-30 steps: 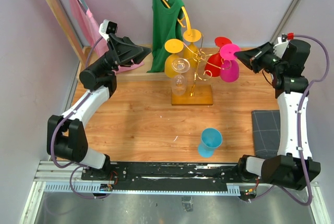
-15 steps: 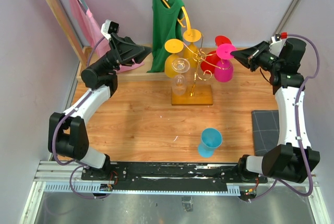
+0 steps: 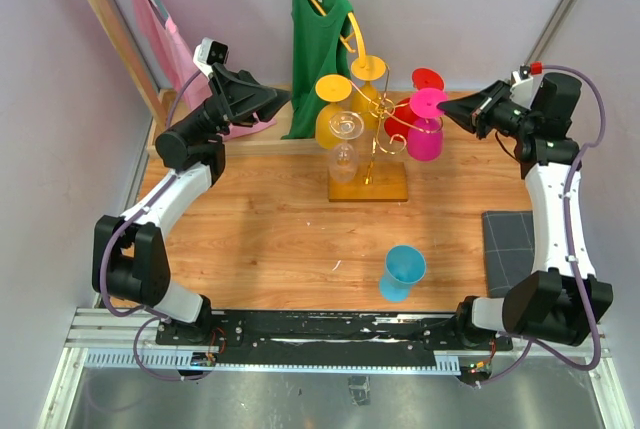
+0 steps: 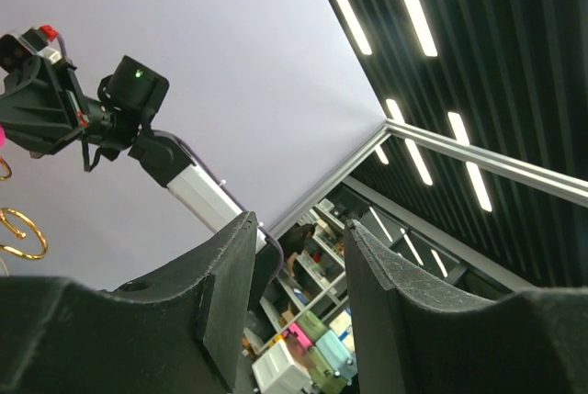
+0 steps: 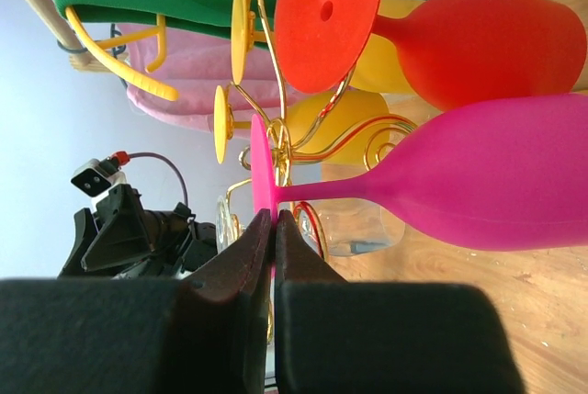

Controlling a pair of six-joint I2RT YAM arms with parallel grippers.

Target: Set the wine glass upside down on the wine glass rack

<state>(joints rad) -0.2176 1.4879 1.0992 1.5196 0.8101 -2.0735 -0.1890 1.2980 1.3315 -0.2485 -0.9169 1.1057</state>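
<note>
Right gripper point(image 5: 273, 224) moved inward, pinching the opaque magenta wine glass point(image 5: 478, 192) by its foot; seat it fully on the gold wire rack point(image 3: 385, 189) before letting go.

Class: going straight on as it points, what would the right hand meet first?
The foot of the pink wine glass, which the right hand pinches; beyond it, probably the gold rack and its curled arms.

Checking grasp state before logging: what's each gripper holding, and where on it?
Right gripper pinches the pink wine glass by the rim of its foot. Left gripper is open, holding nothing.
</note>
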